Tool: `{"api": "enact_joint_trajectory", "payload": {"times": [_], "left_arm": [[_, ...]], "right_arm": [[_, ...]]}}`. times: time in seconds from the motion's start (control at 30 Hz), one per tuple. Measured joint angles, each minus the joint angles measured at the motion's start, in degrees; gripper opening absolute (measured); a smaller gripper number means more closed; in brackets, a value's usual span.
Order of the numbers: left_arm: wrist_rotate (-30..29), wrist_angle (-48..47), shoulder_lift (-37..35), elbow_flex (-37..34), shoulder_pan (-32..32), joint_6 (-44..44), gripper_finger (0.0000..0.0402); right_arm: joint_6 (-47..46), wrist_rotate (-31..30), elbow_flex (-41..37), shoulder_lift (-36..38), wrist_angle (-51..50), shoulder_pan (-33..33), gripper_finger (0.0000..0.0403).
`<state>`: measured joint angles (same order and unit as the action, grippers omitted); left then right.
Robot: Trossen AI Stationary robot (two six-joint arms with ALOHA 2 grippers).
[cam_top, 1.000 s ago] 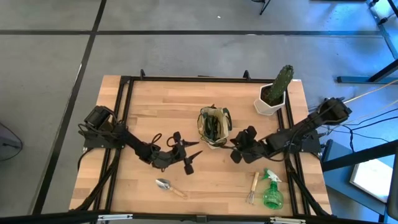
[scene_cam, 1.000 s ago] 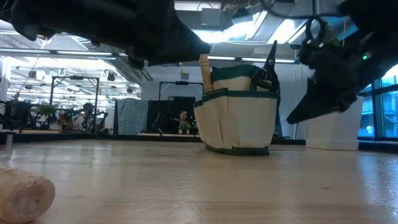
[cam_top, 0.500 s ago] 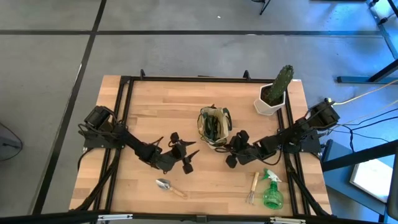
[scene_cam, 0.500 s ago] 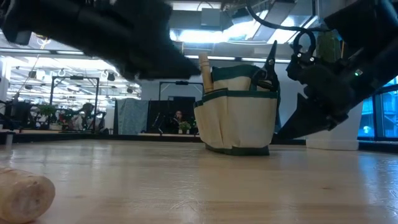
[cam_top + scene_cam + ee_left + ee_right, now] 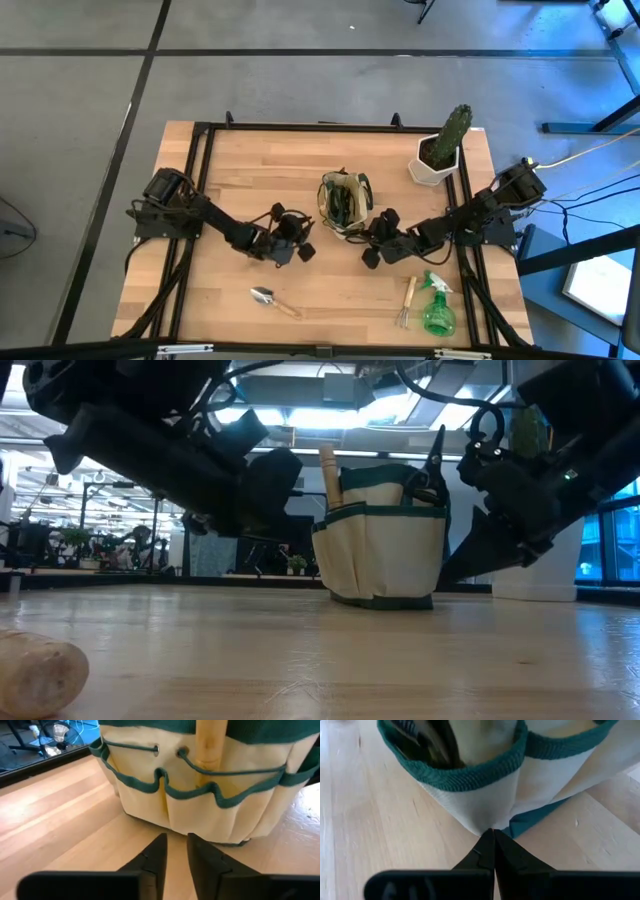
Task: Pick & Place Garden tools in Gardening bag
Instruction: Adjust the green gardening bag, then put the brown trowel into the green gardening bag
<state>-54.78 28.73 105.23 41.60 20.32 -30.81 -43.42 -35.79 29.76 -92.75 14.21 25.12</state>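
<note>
The olive-green and beige fabric bag (image 5: 345, 203) stood mid-table (image 5: 250, 160). The left pincer (image 5: 175, 851), narrowly parted and empty, hovered just beside it; the right pincer (image 5: 493, 840), pressed together and empty, touched its opposite side.

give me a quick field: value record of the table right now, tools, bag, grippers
bag: gardening bag upright mid-table, a wooden handle and black pruners sticking out of it
trowel: lying on the table in front of the left arm
hand fork: lying flat beside the spray bottle
spray bottle: green, lying at the front right
cactus pot: back right
left gripper: left of the bag, fingers narrowly apart, empty
right gripper: right of the bag, shut, tips at the bag's lower edge
</note>
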Motion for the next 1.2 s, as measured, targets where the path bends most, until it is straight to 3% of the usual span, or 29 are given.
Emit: {"api": "enact_joint_trajectory", "payload": {"times": [0.5,0.83,1.2], "left_arm": [[-1.3,-0.7,0.0,0.0,1.3,1.6,0.0014],[-3.5,-3.7,0.0,0.0,1.4,1.6,0.0008],[-6.3,-5.0,-0.3,0.0,3.0,1.6,0.0004]], "right_arm": [[0.0,0.4,0.0,0.0,1.7,0.0,0.0000],[0.0,1.7,0.0,0.0,1.8,0.2,0.0000],[-2.2,7.2,0.0,0.2,1.5,3.1,0.0000]]}}
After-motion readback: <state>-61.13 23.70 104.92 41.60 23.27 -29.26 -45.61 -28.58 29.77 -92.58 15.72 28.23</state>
